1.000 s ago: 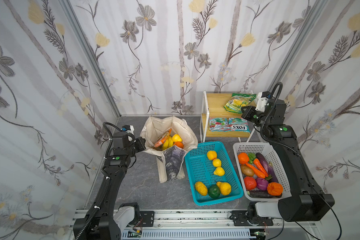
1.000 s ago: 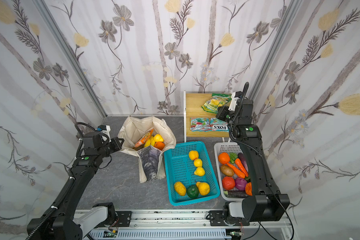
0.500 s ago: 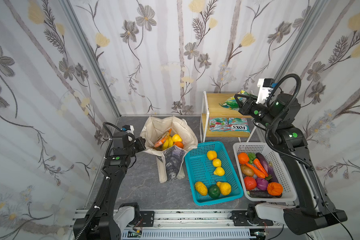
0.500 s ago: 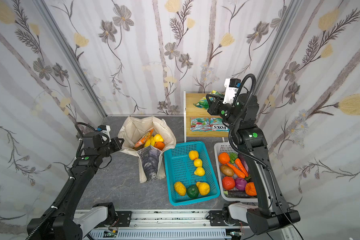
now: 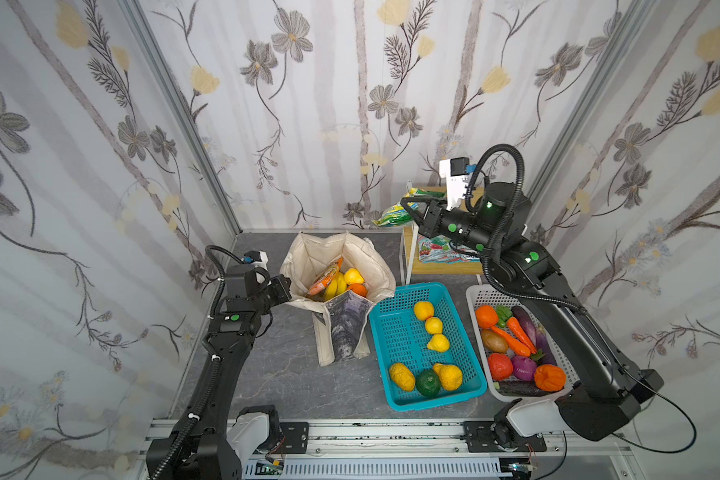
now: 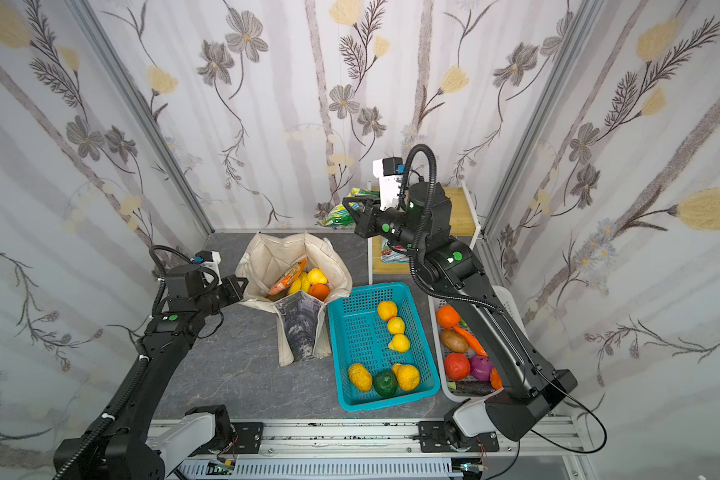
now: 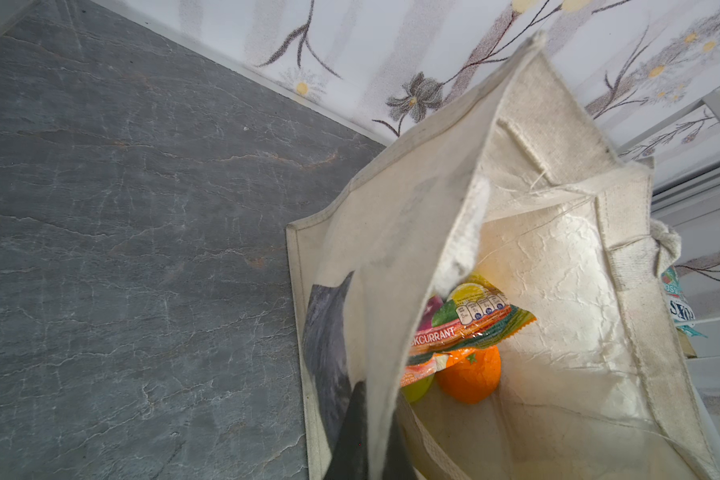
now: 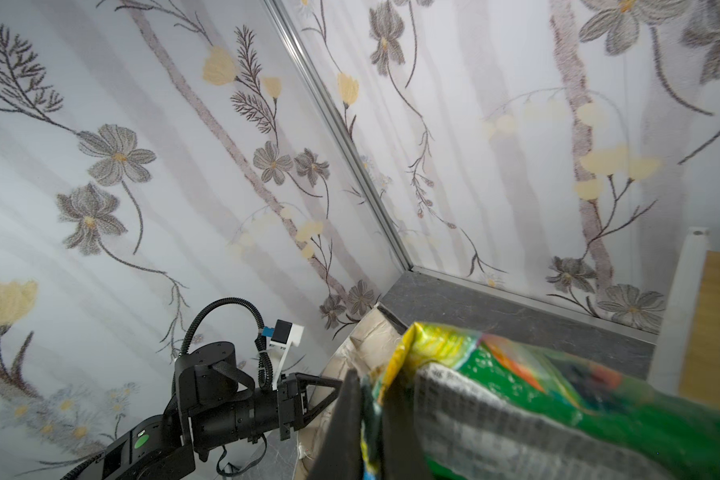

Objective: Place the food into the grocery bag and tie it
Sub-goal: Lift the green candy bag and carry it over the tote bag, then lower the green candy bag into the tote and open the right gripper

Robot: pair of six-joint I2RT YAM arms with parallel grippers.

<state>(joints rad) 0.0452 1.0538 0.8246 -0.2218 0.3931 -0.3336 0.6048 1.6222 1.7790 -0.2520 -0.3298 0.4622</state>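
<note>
Jaws right clenched on green snack packet (image 5: 393, 212); jaws left pinching grocery bag (image 5: 314, 255) rim.

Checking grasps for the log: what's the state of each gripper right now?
Left gripper: shut on the rim of the cream canvas tote bag.
Right gripper: shut on a glossy green snack packet.

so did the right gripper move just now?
Yes. The right gripper, shut on the green packet, has swung left off the wooden shelf, towards the bag.

tote (image 5: 312, 257) left of mesh basket (image 5: 391, 332), shelf (image 5: 412, 257) behind
</note>
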